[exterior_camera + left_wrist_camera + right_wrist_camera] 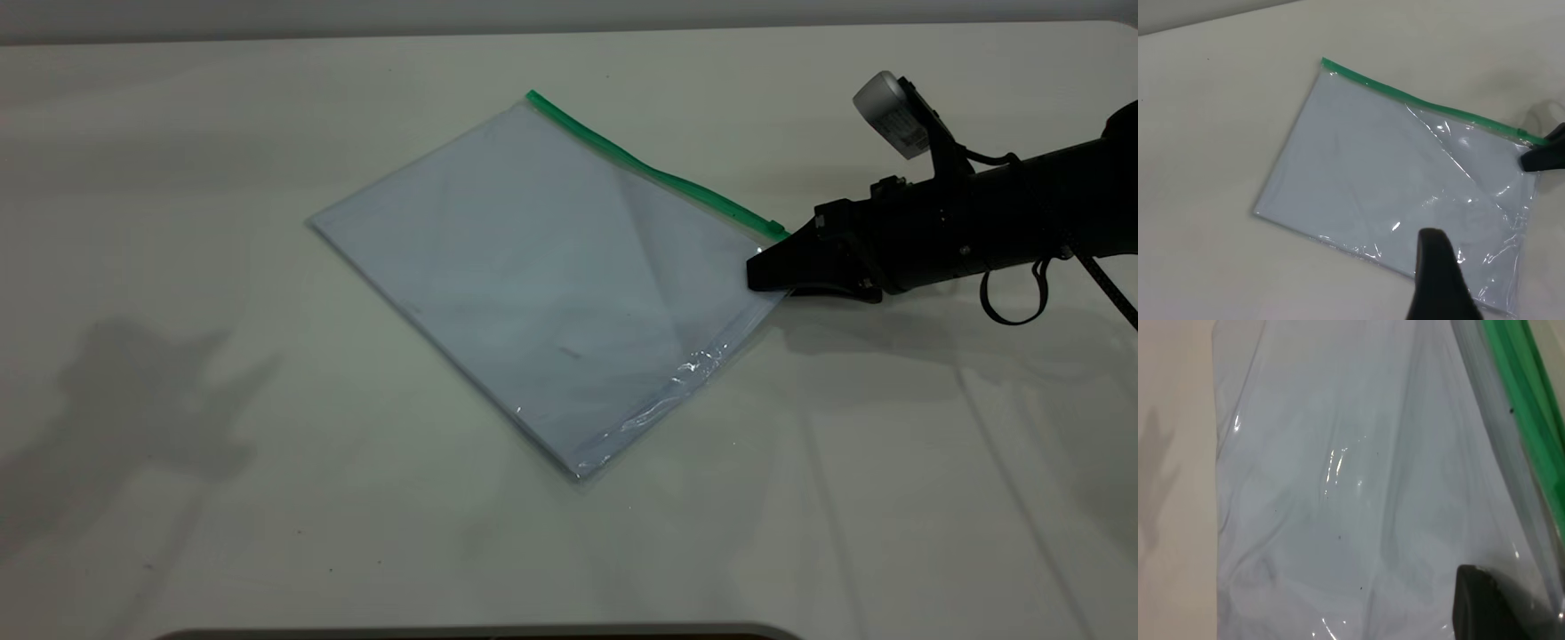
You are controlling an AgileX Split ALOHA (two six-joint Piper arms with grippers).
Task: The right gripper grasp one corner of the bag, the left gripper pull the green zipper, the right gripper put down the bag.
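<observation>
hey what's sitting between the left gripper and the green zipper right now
Only the bag's own clear face with pale sheets inside; the left wrist view shows the left gripper and the green zipper on opposite sides of the bag.

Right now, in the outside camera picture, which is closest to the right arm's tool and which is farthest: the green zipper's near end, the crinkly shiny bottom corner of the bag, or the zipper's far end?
From the right tool:
1. Green zipper's near end, just above the tool tip.
2. Crinkly bottom corner of the bag, lower and toward the front.
3. Zipper's far end, up at the back.

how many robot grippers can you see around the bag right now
2: the right gripper at the bag's green zipper corner, and the left gripper held high, off to the side of the bag.
</observation>
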